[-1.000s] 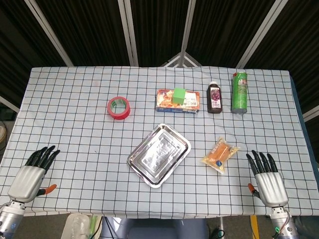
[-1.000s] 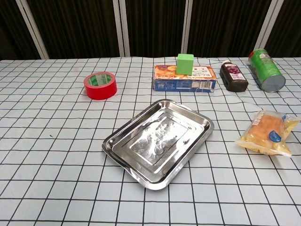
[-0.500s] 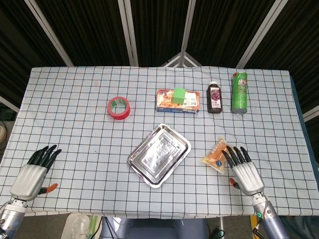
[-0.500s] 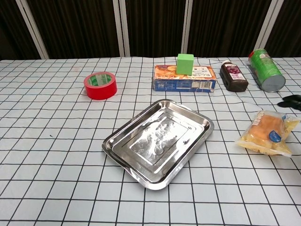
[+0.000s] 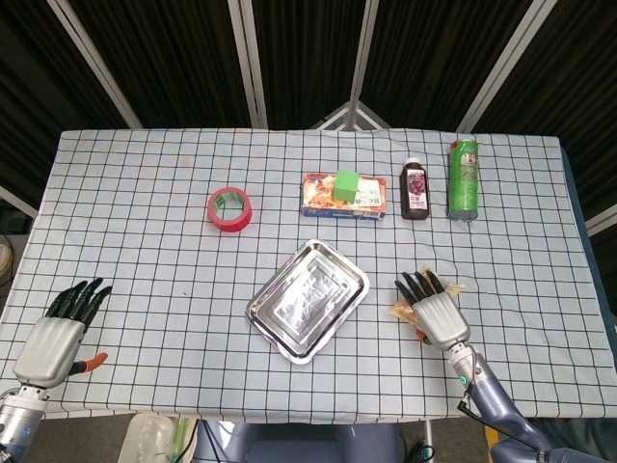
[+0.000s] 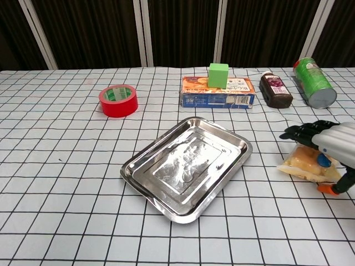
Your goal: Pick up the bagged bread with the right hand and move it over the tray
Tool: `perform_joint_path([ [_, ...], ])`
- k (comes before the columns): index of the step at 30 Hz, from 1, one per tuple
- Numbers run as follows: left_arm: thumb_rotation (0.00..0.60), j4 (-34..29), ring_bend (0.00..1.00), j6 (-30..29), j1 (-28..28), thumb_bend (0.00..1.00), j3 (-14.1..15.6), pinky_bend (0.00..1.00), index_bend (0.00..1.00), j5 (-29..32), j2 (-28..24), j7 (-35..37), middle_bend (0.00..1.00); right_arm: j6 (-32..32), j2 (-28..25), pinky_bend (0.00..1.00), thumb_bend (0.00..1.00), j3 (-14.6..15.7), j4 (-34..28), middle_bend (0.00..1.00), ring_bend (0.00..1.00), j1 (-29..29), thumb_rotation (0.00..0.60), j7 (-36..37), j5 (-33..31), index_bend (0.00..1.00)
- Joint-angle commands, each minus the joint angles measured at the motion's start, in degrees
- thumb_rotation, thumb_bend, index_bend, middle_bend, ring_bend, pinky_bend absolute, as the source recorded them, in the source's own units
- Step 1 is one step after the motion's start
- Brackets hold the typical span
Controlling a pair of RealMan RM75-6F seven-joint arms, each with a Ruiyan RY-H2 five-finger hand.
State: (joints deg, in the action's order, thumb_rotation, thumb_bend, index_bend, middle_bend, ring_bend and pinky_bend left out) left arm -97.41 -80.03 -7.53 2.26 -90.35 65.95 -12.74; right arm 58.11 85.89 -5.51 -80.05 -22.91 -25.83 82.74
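Bagged bread (image 6: pixel 306 163): it lies flat on the worktop (image 5: pixel 145 251), right under the right robot hand. Most of it is hidden in the head view.
Right robot hand (image 5: pixel 433 307): it is spread flat over the bread, fingers (image 6: pixel 302 131) apart and stretched out. It has not closed on the bag. I cannot tell if it touches the bag.
Tray (image 5: pixel 265 315): shiny metal, to the left of the right robot hand, near it but apart. Nothing is in it.
Juice bottle (image 5: pixel 415 191): dark, lying down, past the right robot hand's fingertips.
Chips can (image 5: pixel 463 179): green, lying down, just right of the bottle.
Cookie box (image 5: pixel 316 198): past the tray, with a green cube (image 5: pixel 347 184) on top.
Tape roll (image 5: pixel 229 209): red, well to the left of the right robot hand, past the tray.
Left robot hand (image 5: pixel 60 335): far off at the left front of the worktop, fingers apart, holding nothing.
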Motion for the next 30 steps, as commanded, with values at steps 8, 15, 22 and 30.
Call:
perform_joint_path([
  [8, 0.6, 0.0, 0.0, -0.1, 0.0, 0.08, -0.1, 0.09, 0.0, 0.2, -0.1, 0.2, 0.0, -0.4, -0.3, 0.59, 0.49, -0.1, -1.7, 0.4, 0.32, -1.6, 0.6, -3.9, -2.4, 0.55],
  [15, 0.6, -0.2, 0.0, -0.1, 0.1, 0.08, 0.1, 0.09, 0.0, 0.0, -0.1, -0.1, 0.0, 0.9, -0.8, 0.62, 0.5, 0.8, -2.3, 0.47, 0.36, -1.8, 0.6, -4.8, -1.8, 0.63],
  [22, 0.6, -0.3, 0.0, 0.0, 0.0, 0.08, 0.1, 0.09, 0.0, 0.1, 0.1, -0.6, 0.0, 4.1, -2.4, 0.62, 0.5, 0.6, -7.7, 0.47, 0.37, -2.6, 0.6, -10.1, 0.8, 0.63],
  [30, 0.6, -0.5, 0.0, -0.2, -0.1, 0.08, 0.1, 0.09, 0.0, -0.3, -0.1, -0.3, 0.0, 1.7, 0.1, 0.62, 0.5, -3.2, -16.5, 0.47, 0.38, -7.9, 0.6, -22.8, -1.7, 0.63],
])
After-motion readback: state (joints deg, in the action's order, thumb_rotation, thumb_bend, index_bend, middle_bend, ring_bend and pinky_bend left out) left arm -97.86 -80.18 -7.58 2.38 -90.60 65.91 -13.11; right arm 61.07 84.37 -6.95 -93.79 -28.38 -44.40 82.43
